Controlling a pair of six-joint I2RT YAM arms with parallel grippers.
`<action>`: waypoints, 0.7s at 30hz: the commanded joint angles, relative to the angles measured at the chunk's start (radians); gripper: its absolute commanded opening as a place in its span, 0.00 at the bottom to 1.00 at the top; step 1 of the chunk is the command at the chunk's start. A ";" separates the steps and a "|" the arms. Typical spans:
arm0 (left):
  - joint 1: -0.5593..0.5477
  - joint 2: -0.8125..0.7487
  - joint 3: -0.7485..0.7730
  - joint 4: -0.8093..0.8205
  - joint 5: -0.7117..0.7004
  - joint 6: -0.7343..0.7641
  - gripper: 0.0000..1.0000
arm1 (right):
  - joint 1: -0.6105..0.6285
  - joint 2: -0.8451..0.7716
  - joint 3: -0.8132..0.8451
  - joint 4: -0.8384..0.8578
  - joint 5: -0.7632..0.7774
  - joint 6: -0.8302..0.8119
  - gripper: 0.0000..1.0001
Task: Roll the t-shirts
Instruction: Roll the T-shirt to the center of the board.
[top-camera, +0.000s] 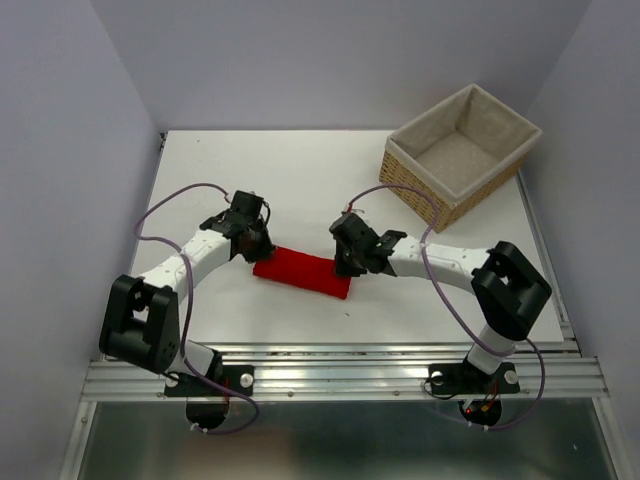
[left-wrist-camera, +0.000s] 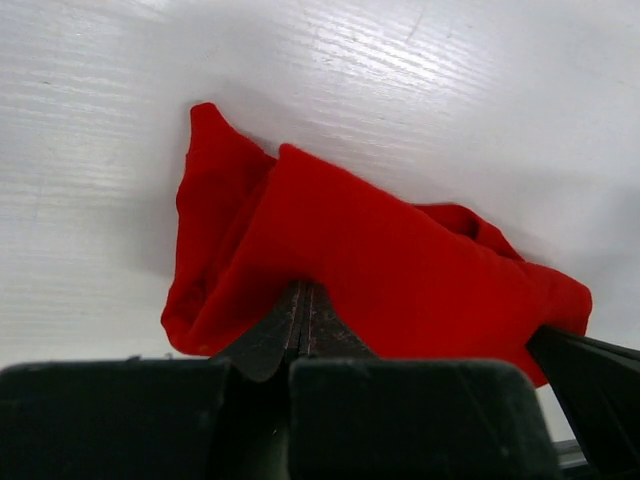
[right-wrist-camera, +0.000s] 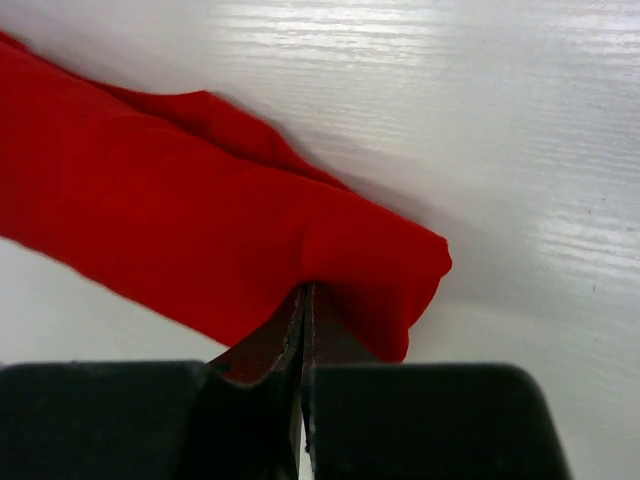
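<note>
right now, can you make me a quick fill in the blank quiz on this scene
1. The t-shirt on the table is ___ in colour.
2. The wicker basket stands at the far ___ corner.
3. Inside, it is ___.
4. The left gripper and the right gripper are each ___ on the t-shirt.
Missing: red, right, empty, shut.

The overhead view is lit brightly and evenly from above, and the white table (top-camera: 300, 170) is rendered pale, almost washed out. Soft shadows are cast under the arms and inside the wicker basket (top-camera: 415, 180). In both wrist views streaked glare is seen across the upper frame, and a diffuse shadow is thrown above the red t-shirt (left-wrist-camera: 400, 270). The black bodies of the left gripper (left-wrist-camera: 303, 295) and right gripper (right-wrist-camera: 305, 295) are blurred and dark along the bottom edge.
</note>
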 joint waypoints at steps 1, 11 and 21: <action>-0.004 0.055 0.019 0.044 -0.002 0.033 0.00 | -0.004 0.082 -0.010 0.017 0.084 0.020 0.01; -0.019 0.087 0.061 -0.008 -0.040 0.098 0.00 | -0.004 -0.028 0.016 -0.093 0.219 -0.030 0.02; -0.013 0.003 0.286 -0.141 -0.118 0.153 0.00 | -0.160 -0.205 0.176 -0.202 0.417 -0.196 0.59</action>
